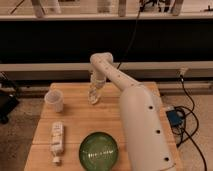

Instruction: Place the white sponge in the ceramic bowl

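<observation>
My gripper (93,98) hangs low over the counter's (80,117) far edge, near its middle; I cannot tell its state. The white sponge is not discernible to me. The ceramic bowl (99,150) sits at the near edge.

The wooden table (80,117) carries a cup (54,100) far left, bottle (57,141) near left, bowl (99,150) near centre; the gripper (93,97) hangs at the far middle.

Wooden table (100,117) | gripper (93,98) low over its far half | dark wall panel (50,42) | grey floor (197,120) | black cables (192,125) right
</observation>
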